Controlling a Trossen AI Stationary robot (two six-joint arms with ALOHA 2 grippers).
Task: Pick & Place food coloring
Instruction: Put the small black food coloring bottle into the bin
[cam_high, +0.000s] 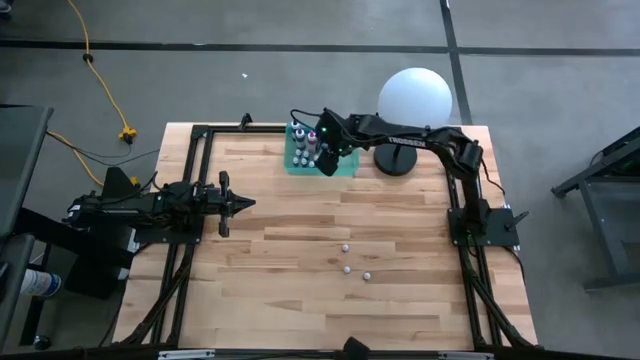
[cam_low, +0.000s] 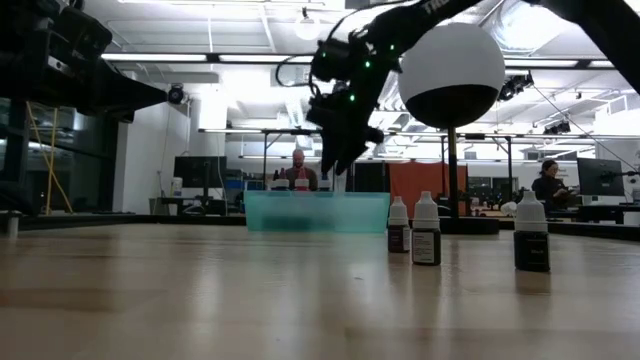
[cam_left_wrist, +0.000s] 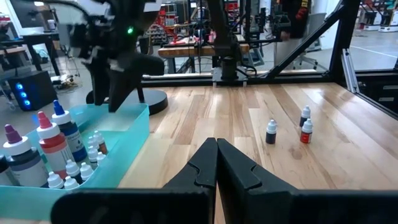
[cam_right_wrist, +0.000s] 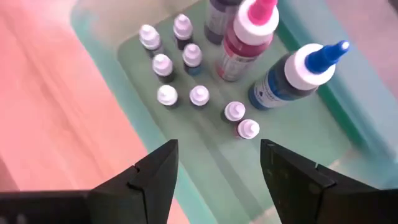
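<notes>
A teal tray (cam_high: 340, 166) at the table's far middle holds several small white-capped food coloring bottles (cam_right_wrist: 199, 95) standing upright. Beside them are larger ones with a pink cap (cam_right_wrist: 245, 37) and a blue cap (cam_right_wrist: 298, 71). Three more small bottles (cam_high: 346, 246) (cam_high: 347, 269) (cam_high: 367, 274) stand upright on the bare wood right of centre. My right gripper (cam_right_wrist: 217, 180) hangs open above the tray, slanting down, with nothing between its fingers. My left gripper (cam_high: 248, 204) rests shut and level at the table's left side.
A big white globe lamp (cam_high: 415, 100) on a dark round base (cam_high: 395, 160) stands just right of the tray, close to my right arm. Black frame rails (cam_high: 190, 200) run along the table's left, far and right sides. People sit in the room behind the table.
</notes>
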